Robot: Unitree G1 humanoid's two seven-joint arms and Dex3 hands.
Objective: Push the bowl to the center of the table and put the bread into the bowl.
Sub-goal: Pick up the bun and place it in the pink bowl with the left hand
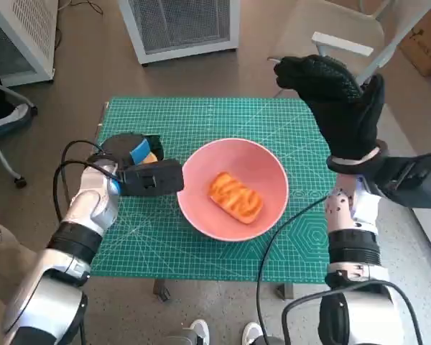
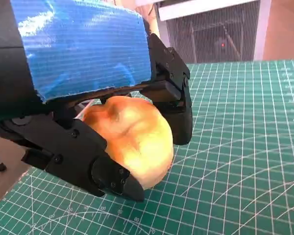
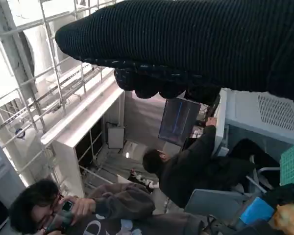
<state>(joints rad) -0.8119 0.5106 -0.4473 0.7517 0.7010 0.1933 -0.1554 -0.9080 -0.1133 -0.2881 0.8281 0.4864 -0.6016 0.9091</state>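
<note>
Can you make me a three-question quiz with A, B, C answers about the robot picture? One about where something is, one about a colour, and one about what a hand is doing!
1. Where is the striped bread?
A. Inside the bowl
B. On the floor
C. In the right hand

2. What colour is the bowl?
A. Blue
B. Pink
C. White

3. What is the left hand doing?
A. Lying flat on the mat
B. Holding a round golden bun
C. Holding the bowl up

Answers:
1. A, the head view shows it lying in the bowl's middle.
2. B, its rim and inside are pink against the green mat.
3. B, the left wrist view shows the fingers wrapped round the bun; the right hand is lifted, holding nothing.
</note>
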